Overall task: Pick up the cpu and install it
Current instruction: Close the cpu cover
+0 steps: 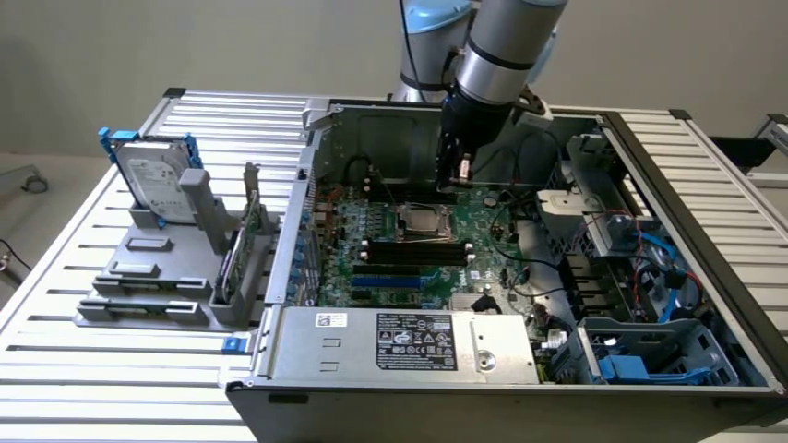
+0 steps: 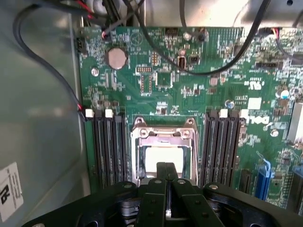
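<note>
Case interior and bench layout.
The cpu (image 2: pixel 163 158) lies in the socket (image 2: pixel 140 142) inside the case (image 1: pixel 304 180); the hard drive (image 1: pixel 154 177) stands outside, on the exterior view's left.

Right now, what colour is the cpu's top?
Pale silver-grey; the cpu shows best in the wrist view.

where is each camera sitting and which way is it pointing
Exterior view: off the arm, raised, looking down at a slant into the open computer case on the slatted table; the arm and its gripper hang over the motherboard.
Wrist view: on the wrist, looking past the shut gripper onto the motherboard.
Shared: the gripper, the motherboard, and the socket with the cpu lying in it.
</note>
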Controlling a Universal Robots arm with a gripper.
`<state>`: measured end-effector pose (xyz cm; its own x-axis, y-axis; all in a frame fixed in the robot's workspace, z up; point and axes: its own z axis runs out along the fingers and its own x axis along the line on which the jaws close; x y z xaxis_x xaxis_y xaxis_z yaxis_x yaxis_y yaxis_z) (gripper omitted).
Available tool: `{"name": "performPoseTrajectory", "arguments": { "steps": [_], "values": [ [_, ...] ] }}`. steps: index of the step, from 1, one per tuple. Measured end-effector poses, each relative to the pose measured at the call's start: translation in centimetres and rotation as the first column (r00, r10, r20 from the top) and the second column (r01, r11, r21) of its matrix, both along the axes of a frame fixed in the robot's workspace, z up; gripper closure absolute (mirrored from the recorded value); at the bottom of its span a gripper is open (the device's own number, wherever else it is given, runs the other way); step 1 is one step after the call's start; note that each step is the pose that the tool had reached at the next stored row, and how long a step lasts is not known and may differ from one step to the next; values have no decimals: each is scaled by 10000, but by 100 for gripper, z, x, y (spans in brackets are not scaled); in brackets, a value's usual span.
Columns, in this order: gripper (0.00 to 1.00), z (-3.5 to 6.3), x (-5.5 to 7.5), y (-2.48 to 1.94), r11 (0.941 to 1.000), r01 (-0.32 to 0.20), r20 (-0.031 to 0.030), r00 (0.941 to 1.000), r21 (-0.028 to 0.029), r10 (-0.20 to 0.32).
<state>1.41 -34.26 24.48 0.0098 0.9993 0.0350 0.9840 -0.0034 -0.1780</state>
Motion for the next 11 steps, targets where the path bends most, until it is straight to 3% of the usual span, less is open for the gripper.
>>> {"name": "performPoseTrajectory", "arguments": {
  "steps": [7,11],
  "values": [
    [89,-27,-152,0,10000,1,-419,9991,0,-1],
    [89,-60,-201,0,10000,-1,-571,9984,0,1]
  ]
}}
